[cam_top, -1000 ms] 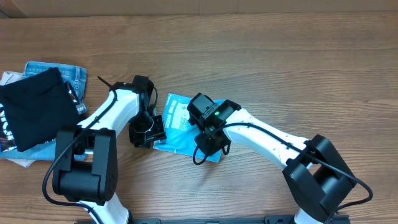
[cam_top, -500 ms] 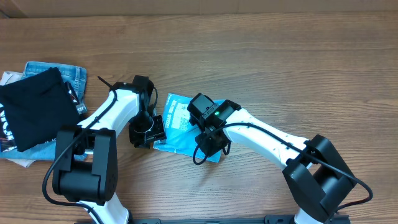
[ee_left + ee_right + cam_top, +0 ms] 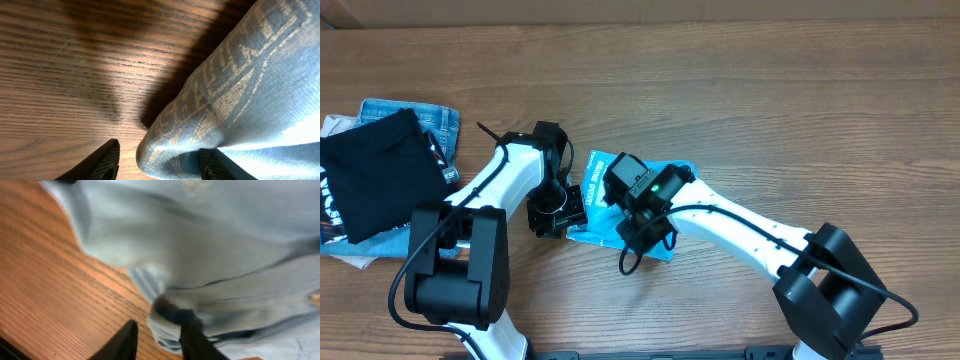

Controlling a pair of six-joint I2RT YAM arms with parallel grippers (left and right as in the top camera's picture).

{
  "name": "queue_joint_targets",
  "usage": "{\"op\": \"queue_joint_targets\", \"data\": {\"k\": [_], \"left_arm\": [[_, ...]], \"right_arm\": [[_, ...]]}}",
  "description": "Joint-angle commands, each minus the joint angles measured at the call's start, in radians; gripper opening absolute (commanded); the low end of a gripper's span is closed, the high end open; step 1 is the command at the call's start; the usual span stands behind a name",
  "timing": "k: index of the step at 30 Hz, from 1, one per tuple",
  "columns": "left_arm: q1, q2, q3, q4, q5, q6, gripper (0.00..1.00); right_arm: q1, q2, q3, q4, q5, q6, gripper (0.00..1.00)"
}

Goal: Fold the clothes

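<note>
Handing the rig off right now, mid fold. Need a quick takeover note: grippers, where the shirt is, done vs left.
Left gripper: open, low at the T-shirt's left edge. The folded edge lies between the fingers, not pinched.
Right gripper: jaws parted over the hem on the near side. The view is blurred and shows no firm grip.
T-shirt: compact folded packet mid-table, lettering up.
Black garment lies on the jeans, far left, clear of both arms.
Done: shirt looks folded small.
Left: probably lift both arms clear and check the edges sit flat.
</note>
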Motion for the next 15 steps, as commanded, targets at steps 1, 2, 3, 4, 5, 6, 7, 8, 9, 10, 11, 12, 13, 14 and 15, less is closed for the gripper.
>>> {"op": "queue_joint_targets", "data": {"k": [1,2,3,4,5,6,7,8,9,10,11,12,13,14,15], "left_arm": [[-0.006,0.009,-0.009,0.001,-0.012,0.015,0.54],[-0.006,0.009,-0.009,0.001,-0.012,0.015,0.54],[-0.006,0.009,-0.009,0.001,-0.012,0.015,0.54],[-0.006,0.009,-0.009,0.0,-0.012,0.015,0.54],[-0.006,0.009,-0.009,0.0,-0.012,0.015,0.54],[-0.006,0.009,-0.009,0.0,-0.012,0.015,0.54],[-0.006,0.009,-0.009,0.0,-0.012,0.015,0.54],[-0.006,0.009,-0.009,0.0,-0.012,0.015,0.54],[-0.006,0.009,-0.009,0.0,-0.012,0.015,0.54],[-0.006,0.009,-0.009,0.0,-0.012,0.015,0.54],[-0.006,0.009,-0.009,0.0,-0.012,0.016,0.54],[-0.006,0.009,-0.009,0.0,-0.012,0.015,0.54],[-0.006,0.009,-0.009,0.0,-0.012,0.015,0.54],[-0.006,0.009,-0.009,0.001,-0.012,0.015,0.54],[-0.006,0.009,-0.009,0.001,-0.012,0.015,0.54]], "right_arm": [[0.029,0.004,0.021,0.004,0.026,-0.027,0.34],[0.034,0.004,0.021,0.003,0.038,-0.027,0.34],[0.037,0.004,0.021,0.004,0.051,-0.026,0.34],[0.039,0.004,0.02,0.004,0.061,-0.026,0.35],[0.039,0.004,0.019,0.007,0.07,-0.026,0.35],[0.039,0.004,0.017,0.011,0.083,-0.025,0.35],[0.039,0.004,0.013,0.019,0.097,-0.023,0.38],[0.039,0.004,0.008,0.028,0.106,-0.023,0.4],[0.039,0.004,0.002,0.036,0.112,-0.023,0.41],[0.039,0.004,-0.005,0.048,0.114,-0.023,0.41],[0.039,0.004,-0.011,0.058,0.114,-0.023,0.42],[0.039,0.004,-0.015,0.065,0.114,-0.023,0.42],[0.039,0.004,-0.021,0.071,0.114,-0.023,0.42],[0.039,0.004,-0.025,0.075,0.118,-0.023,0.42],[0.039,0.004,-0.027,0.075,0.122,-0.023,0.42]]}}
